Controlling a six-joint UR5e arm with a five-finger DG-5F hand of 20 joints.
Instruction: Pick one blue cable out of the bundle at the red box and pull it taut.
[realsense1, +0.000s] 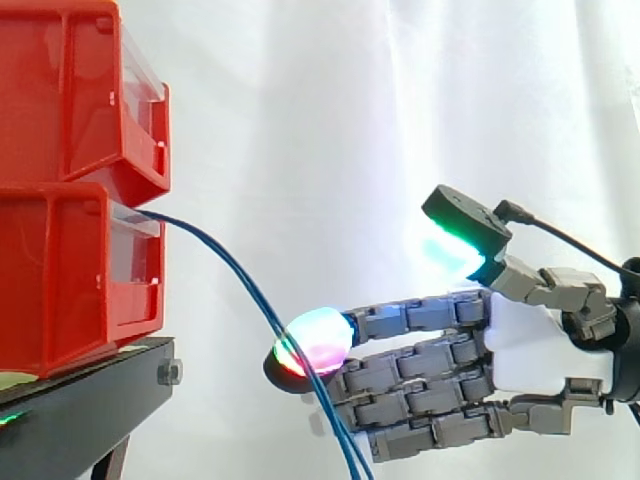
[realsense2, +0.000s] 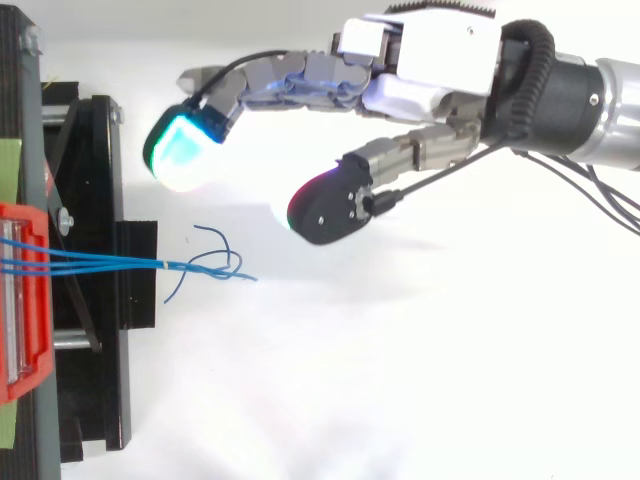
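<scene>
A bundle of thin blue cables leaves the lower red bin and droops down to the right. In the top view the cables run out of the red bin and their loose ends fan out past the stand. My hand comes in from the right with its fingers stretched straight toward the bins and the thumb raised. One glowing fingertip overlaps the cables in the side view. From above, the hand lies to one side of the cables, with a gap between them. It is open and holds nothing.
A second red bin is stacked on the lower one. Both rest on a black stand, seen from above as a black frame with metal rods. A white curtain hangs behind.
</scene>
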